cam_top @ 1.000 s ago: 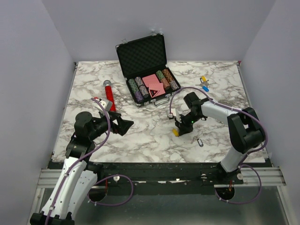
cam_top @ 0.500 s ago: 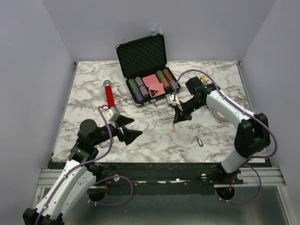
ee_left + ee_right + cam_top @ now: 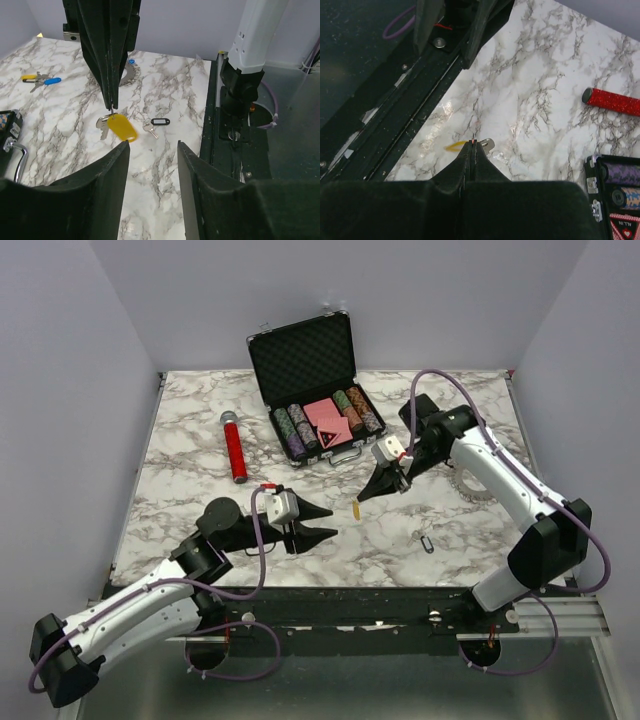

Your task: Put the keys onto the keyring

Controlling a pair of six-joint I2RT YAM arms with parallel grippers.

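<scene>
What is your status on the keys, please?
Right gripper shut on yellow-tagged key, dangling. Left gripper open, just short of it. Keyring under right arm; nothing blocking.

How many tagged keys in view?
4: hanging yellow-tagged key in right fingers; black-tagged key lying nearby; far yellow-tagged key beside blue-tagged key. Others may be hidden.

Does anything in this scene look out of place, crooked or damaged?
Nothing looks damaged or spilled. The only unusual thing is the yellow-tagged key, which hangs in the air from the shut tips of the right gripper, above the table. The black-tagged key lies alone near the table's front edge.
</scene>
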